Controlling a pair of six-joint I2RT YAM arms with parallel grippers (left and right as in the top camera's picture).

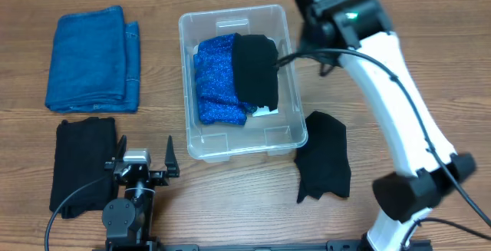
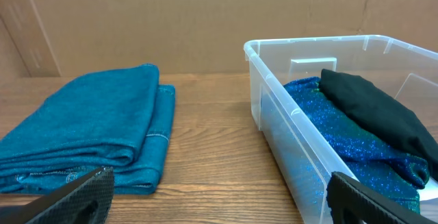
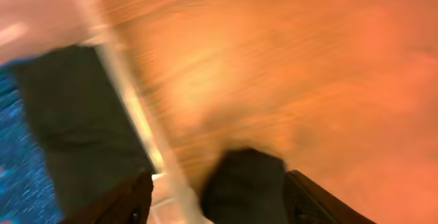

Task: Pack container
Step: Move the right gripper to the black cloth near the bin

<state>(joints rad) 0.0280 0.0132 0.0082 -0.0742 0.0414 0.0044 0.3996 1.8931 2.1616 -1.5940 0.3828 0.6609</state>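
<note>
**A:** Where was the container point(image 1: 238, 145)?

**B:** In the middle of the table point(image 1: 230, 201), with its long axis running away from the robot. A sparkly blue cloth point(image 1: 215, 82) lay inside, and a black cloth point(image 1: 257, 71) partly covered its right side.

**A:** And the end effectors?

**B:** The right end effector point(image 3: 219, 177) hung by the container's far right corner, fingers spread and gripping nothing. The left end effector point(image 1: 144, 151) was spread wide and empty too, near the container's front left corner.

**A:** Which arm suited the next piece?

**B:** Probably the right. A loose black cloth point(image 1: 324, 157) lay just right of the container, toward the robot from that end effector. The folded black cloth point(image 1: 80, 163) and blue towel point(image 1: 92, 57) lay on the left arm's side.
</note>
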